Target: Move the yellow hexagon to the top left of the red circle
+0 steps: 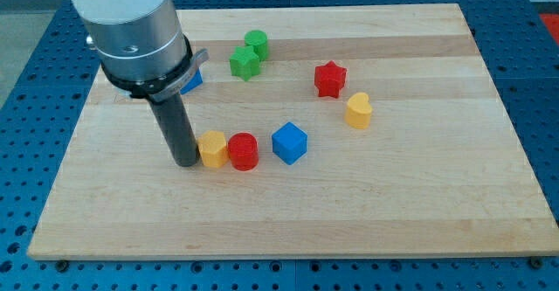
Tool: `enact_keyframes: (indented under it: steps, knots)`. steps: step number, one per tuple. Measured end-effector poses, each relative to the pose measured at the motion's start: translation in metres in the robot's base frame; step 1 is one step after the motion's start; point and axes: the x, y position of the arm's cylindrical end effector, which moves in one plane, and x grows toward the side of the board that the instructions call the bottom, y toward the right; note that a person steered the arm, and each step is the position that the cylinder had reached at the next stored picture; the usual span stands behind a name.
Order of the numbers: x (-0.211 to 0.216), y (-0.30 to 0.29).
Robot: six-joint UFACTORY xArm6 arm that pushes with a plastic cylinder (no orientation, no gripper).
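Note:
The yellow hexagon (212, 148) sits on the wooden board (419, 195), touching the left side of the red circle (244, 151). My tip (186, 162) rests on the board just left of the yellow hexagon, touching or nearly touching it. The rod rises from there to the arm's grey body at the view's top left.
A blue cube (289, 142) lies right of the red circle. A red star (330, 79) and a yellow heart (357, 110) lie further right. A green star (244, 62) and a green circle (257, 44) sit near the top. A blue block (192, 81) is partly hidden behind the arm.

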Motion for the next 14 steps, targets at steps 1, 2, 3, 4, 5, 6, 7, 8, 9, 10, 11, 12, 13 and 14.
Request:
enact_keyframes:
  steps: [1, 2, 3, 4, 5, 6, 7, 8, 9, 10, 11, 12, 13, 14]
  knots:
    - [0.033, 0.0]
    - [0.053, 0.001]
    - [0.049, 0.007]
    - [0.032, 0.011]
    - [0.014, 0.026]
    - [-0.005, 0.043]
    - [-0.015, 0.041]
    - [-0.016, 0.005]
    - [-0.028, 0.0]
    - [-0.035, 0.009]
    - [-0.035, 0.009]
    - [-0.063, 0.01]
    - [-0.068, 0.012]
    - [-0.068, 0.007]
